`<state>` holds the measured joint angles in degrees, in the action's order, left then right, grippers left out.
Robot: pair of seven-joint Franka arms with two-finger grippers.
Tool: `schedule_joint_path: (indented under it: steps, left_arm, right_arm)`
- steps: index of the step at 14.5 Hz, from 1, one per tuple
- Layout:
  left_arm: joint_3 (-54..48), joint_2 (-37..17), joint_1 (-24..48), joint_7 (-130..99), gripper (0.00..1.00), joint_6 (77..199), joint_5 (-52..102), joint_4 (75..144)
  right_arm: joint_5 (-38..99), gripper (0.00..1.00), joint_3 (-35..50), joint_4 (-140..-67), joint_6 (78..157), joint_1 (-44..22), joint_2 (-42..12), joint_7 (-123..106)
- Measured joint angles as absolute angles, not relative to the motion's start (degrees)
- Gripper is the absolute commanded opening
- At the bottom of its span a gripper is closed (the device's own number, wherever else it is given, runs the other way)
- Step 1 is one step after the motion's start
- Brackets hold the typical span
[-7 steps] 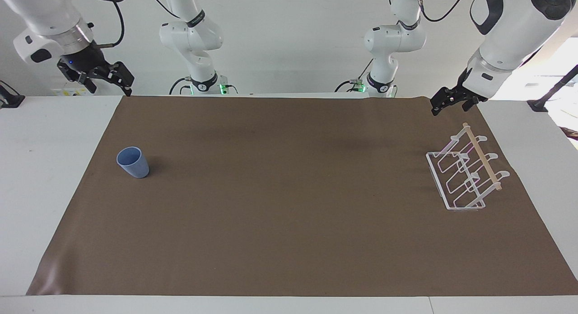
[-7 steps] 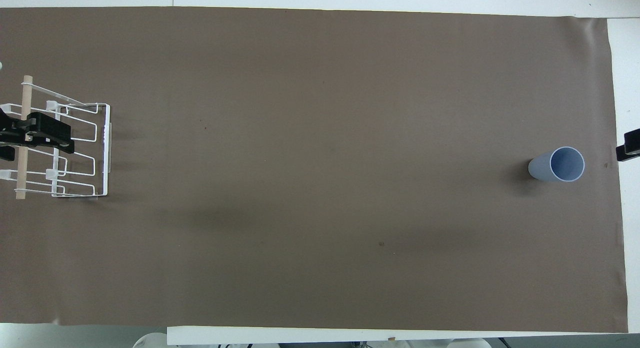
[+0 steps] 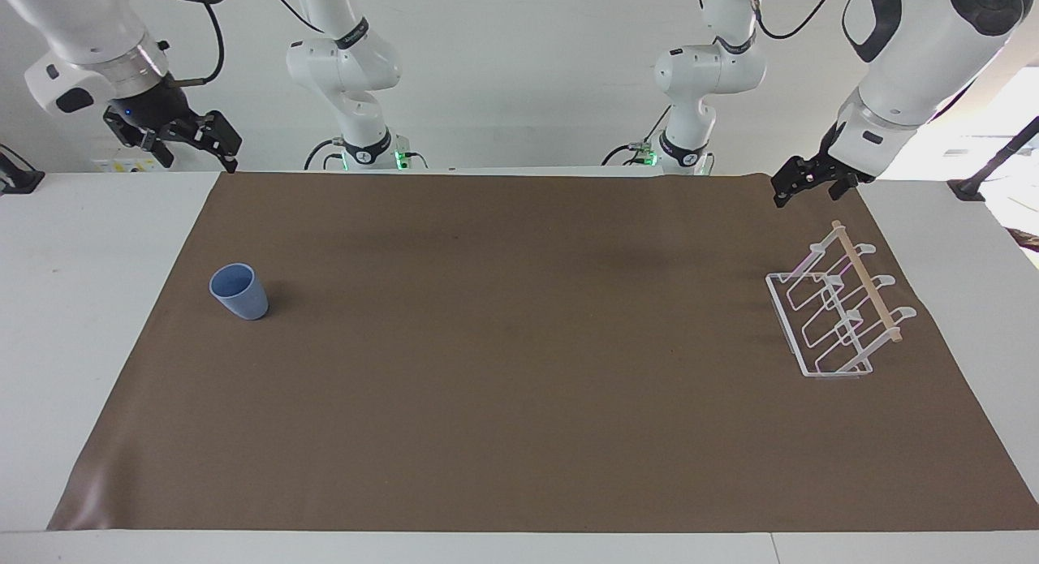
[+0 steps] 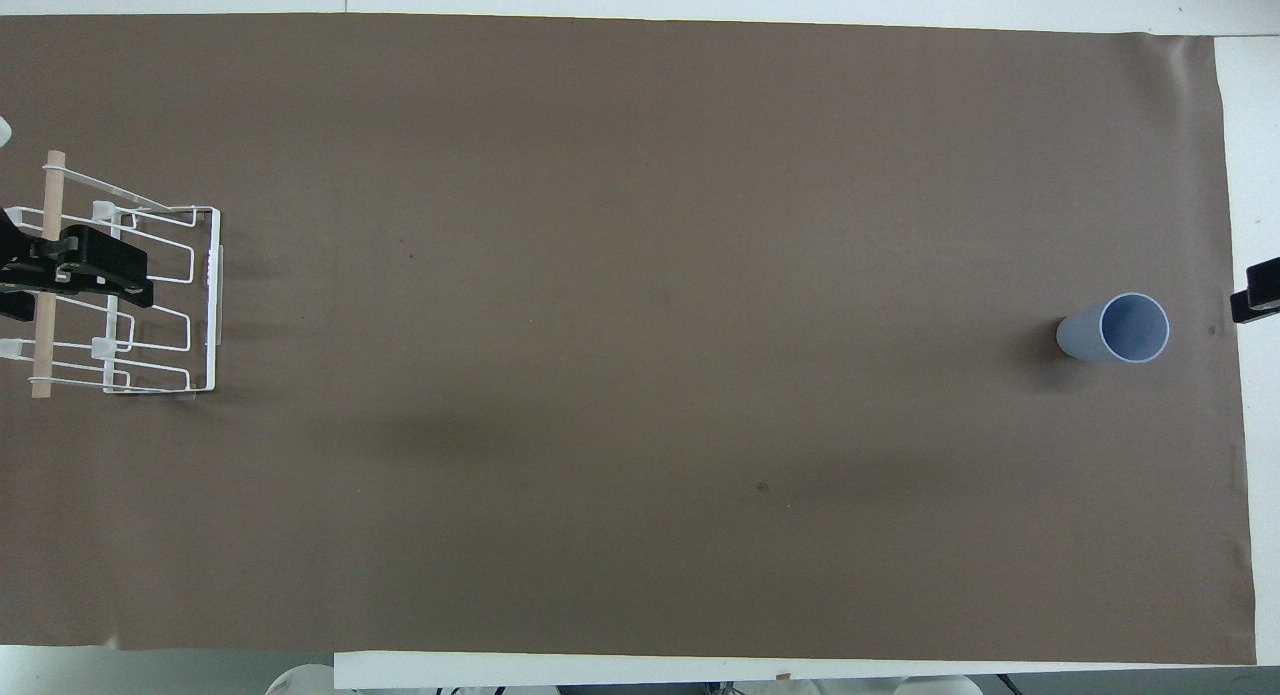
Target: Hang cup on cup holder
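Note:
The light-blue cup point(image 3: 239, 291) point(image 4: 1118, 330) stands upright, mouth up, on the brown mat toward the right arm's end of the table. The white wire cup holder point(image 3: 840, 308) point(image 4: 150, 295), with a wooden rod along its top, stands at the left arm's end. My left gripper point(image 3: 808, 188) point(image 4: 45, 275) hangs open in the air above the holder, clear of it. My right gripper point(image 3: 193, 152) is open and raised past the mat's edge at the cup's end. Only its tip point(image 4: 1258, 300) shows in the overhead view. Neither gripper holds anything.
The brown mat point(image 3: 519, 369) covers most of the white table point(image 3: 73, 304). Both arm bases stand at the robots' edge. Black clamps sit at the table's ends near the robots.
Both grippers have shifted only slightly in the air. The cup and the cup holder have not moved.

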<state>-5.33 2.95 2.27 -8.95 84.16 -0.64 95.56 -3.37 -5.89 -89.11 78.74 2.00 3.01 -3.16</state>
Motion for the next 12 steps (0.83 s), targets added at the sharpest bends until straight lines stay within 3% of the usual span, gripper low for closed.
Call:
schedule_joint_path:
  steps: [4, 10, 12]
  left_arm:
    - [-5.33, 3.18, 2.31, -9.51, 1.00, 85.40, -0.64, 96.80]
    - [-5.35, 5.58, 2.41, -13.06, 1.00, 92.59, -0.64, 103.34]
    - [-5.44, 7.47, 2.55, -17.04, 1.00, 96.39, -0.12, 107.60]
  right_arm:
    - [-3.49, 1.00, -6.01, -94.64, 87.39, 2.30, 3.86, -8.25]
    - [-3.61, 1.00, -6.31, -115.40, 113.45, 10.04, 2.83, -20.22]
    - [-3.61, 1.00, -6.49, -119.98, 118.28, 12.92, 1.33, -24.33]
